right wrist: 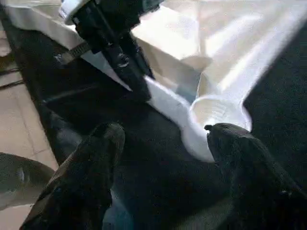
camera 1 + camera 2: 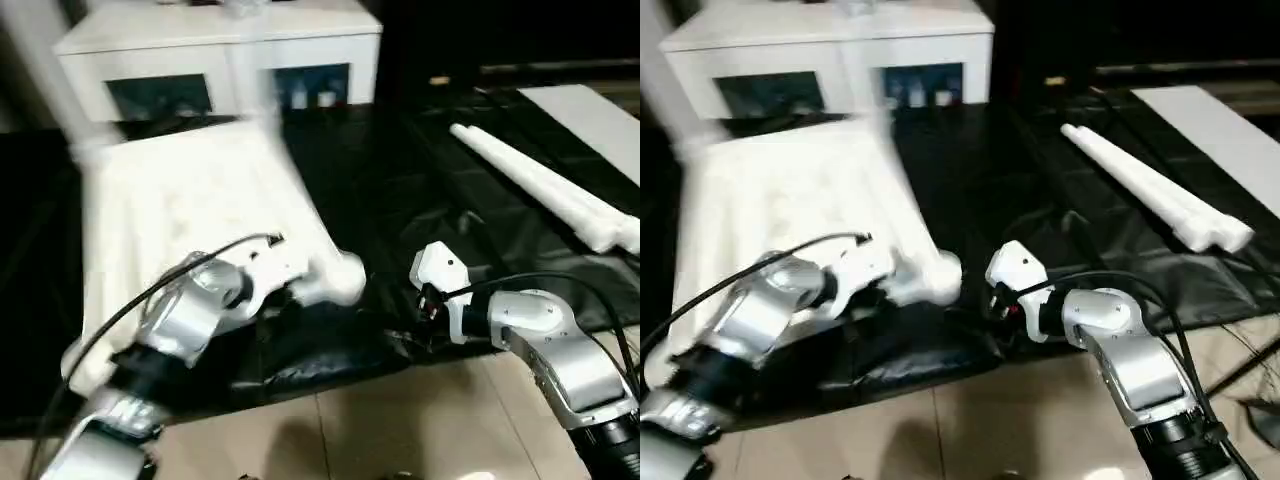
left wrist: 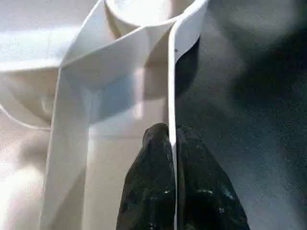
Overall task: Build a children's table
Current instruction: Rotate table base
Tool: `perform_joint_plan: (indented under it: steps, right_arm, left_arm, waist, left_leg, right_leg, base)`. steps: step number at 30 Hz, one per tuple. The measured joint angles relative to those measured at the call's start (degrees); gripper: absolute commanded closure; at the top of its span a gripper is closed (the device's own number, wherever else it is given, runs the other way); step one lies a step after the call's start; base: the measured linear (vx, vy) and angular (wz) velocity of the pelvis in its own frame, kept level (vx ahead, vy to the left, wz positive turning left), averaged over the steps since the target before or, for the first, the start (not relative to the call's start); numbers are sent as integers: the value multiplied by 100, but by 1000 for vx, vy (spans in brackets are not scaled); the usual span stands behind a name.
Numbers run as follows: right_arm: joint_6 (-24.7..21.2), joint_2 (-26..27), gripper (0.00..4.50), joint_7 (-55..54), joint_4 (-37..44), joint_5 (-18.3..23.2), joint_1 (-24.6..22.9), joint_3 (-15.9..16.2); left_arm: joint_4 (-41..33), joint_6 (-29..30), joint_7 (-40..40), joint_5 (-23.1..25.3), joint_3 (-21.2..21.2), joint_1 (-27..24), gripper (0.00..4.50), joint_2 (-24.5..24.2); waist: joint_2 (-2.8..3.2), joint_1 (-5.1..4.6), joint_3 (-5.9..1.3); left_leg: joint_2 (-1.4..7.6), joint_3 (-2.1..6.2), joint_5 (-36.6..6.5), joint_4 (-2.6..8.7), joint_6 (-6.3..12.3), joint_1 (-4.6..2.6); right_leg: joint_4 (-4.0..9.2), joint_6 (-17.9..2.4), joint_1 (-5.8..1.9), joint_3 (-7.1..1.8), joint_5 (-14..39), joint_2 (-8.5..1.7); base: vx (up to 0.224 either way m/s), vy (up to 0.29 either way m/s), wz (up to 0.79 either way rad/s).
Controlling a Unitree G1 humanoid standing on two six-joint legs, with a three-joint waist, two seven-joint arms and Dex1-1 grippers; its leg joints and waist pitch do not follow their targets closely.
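Pressed together on a thin white wall of the tabletop (image 3: 120,96) are the two black fingers (image 3: 148,191) of the left gripper (image 3: 172,139); in the left wrist view the wall's edge is seen passing straight between them, with a round corner socket (image 3: 144,9) beyond their tips. From the head views, the tabletop (image 2: 190,210) is seen lying on a black sheet (image 2: 380,200), tilted, with its near corner socket (image 2: 345,280) just beside the left gripper (image 2: 290,285). A white leg (image 2: 45,70) is seen rising from the far left corner of the tabletop, blurred.

Behind the tabletop a white cabinet (image 2: 220,50) is seen, with glass-fronted compartments; small blue and white items (image 2: 310,97) are held in the right-hand compartment, too small to be told apart.

Further right, the right gripper (image 1: 163,134) is held with its fingers (image 1: 91,172) spread wide apart and nothing is pinched between them. In the right wrist view the corner socket (image 1: 216,112) lies near the tip of one finger, whether touching cannot be told, and the left gripper's black fingers (image 1: 124,62) are seen clamped on the tabletop's edge beyond. In the head views the right gripper (image 2: 432,300) is placed just beside the near corner, over the black sheet.

At the far right, two white legs (image 2: 545,185) are laid side by side on the sheet, well apart from both grippers, and a flat white board (image 2: 590,110) lies beyond them.
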State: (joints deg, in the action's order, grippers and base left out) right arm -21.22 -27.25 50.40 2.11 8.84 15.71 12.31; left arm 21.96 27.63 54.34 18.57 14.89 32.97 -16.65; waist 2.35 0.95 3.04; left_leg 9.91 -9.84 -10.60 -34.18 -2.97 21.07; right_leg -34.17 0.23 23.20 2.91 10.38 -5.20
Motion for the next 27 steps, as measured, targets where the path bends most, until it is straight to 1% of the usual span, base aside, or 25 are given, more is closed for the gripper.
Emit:
perform_joint_plan:
  steps: [2,4,6,8,12,14,15,16,17,18,19,22,25,26,27]
  right_arm:
    - [59,101,127,-302,-237,-151,87,-25]
    - [69,148,127,-510,-331,-251,108,-71]
    - [71,188,127,-633,-340,-259,119,-103]
    - [76,237,127,-700,-339,-259,139,-117]
    - [82,301,127,-900,-379,-293,212,-164]
    - [97,338,127,-982,-442,-301,254,-190]
    - [102,362,127,-1020,-462,-302,254,-192]
    - [102,382,127,-1029,-466,-302,254,-192]
    - [102,401,127,-1047,-468,-302,253,-191]
    - [102,414,127,-1065,-467,-301,254,-191]
    - [102,420,127,-1072,-466,-300,254,-191]
    - [102,425,127,-1080,-459,-297,244,-192]
    - [102,424,127,-1068,-454,-280,223,-192]
    - [102,424,127,-1063,-449,-258,221,-194]
    - [106,428,127,-1067,-435,-234,221,-204]
  left_arm:
    - [505,-376,-351,-32,-30,233,450,42]
    - [816,-640,-566,-32,-77,342,450,34]
    - [1237,-1044,-720,-30,-68,526,450,34]
    - [1733,-1606,-927,-14,-3,706,450,14]
    - [2761,-2944,-1393,177,292,1073,450,-138]
    - [3156,-3336,-1635,292,398,1245,450,-143]
    - [3388,-3585,-1738,374,444,1354,416,-144]
    - [3488,-3688,-1767,398,468,1409,396,-152]
    - [3553,-3726,-1768,397,458,1450,396,-153]
    - [3633,-3780,-1752,412,460,1536,382,-160]
    - [3703,-3797,-1731,416,461,1600,382,-162]
    - [3874,-3826,-1607,347,399,1718,341,-195]
    - [3936,-3979,-1541,98,218,1809,333,-194]
    - [3969,-4015,-1491,-2,142,1853,321,-183]
    - [3976,-4002,-1440,-153,20,1894,297,-164]
  waist:
    - [-1,-11,1]
    - [-1,1,1]
    - [-8,67,5]
    - [-8,103,5]
    - [-8,161,5]
    - [-8,188,5]
    - [-8,207,5]
    - [-8,215,5]
    - [-8,230,5]
    - [-8,238,5]
    - [-8,241,5]
    - [-8,223,5]
    - [-8,245,5]
    - [-8,248,5]
    - [-7,252,5]
  left_leg:
    - [0,2,1,0,2,16]
    - [-2,1,2,-4,3,31]
    - [-1,0,2,-9,3,35]
    - [0,0,2,-8,3,40]
    - [9,1,2,-5,2,54]
    - [12,1,2,-6,3,70]
    - [12,1,3,-9,3,85]
    - [13,0,3,-10,4,102]
    - [13,0,4,-15,5,111]
    - [15,-1,5,-23,7,119]
    - [16,-2,8,-28,12,124]
    - [15,-9,10,-31,20,134]
    - [15,-9,9,-30,19,132]
    - [16,-9,8,-30,16,128]
    - [15,-10,4,-30,10,123]
  right_leg:
    - [15,-12,16,8,-13,0]
    - [24,-28,21,7,-49,-3]
    - [28,-24,21,7,-90,-5]
    - [27,-13,24,8,-105,-4]
    - [21,-32,24,16,-127,-4]
    - [20,-34,26,16,-129,-4]
    - [19,-35,32,16,-130,-4]
    - [18,-37,42,15,-132,-5]
    - [15,-39,48,15,-133,-6]
    - [14,-38,55,15,-132,-6]
    - [14,-36,59,15,-130,-6]
    - [19,-37,71,8,-129,-6]
    - [15,-38,71,8,-128,-7]
    - [13,-38,68,8,-128,-7]
    - [10,-38,65,8,-128,-8]
  base:
    - [0,0,0]
    - [0,0,0]
    - [0,0,0]
    - [0,0,0]
    - [0,0,0]
    - [0,0,0]
    - [0,0,0]
    - [0,0,0]
    - [0,0,0]
    - [0,0,0]
    - [0,0,0]
    - [0,0,0]
    - [0,0,0]
    - [0,0,0]
    - [0,0,0]
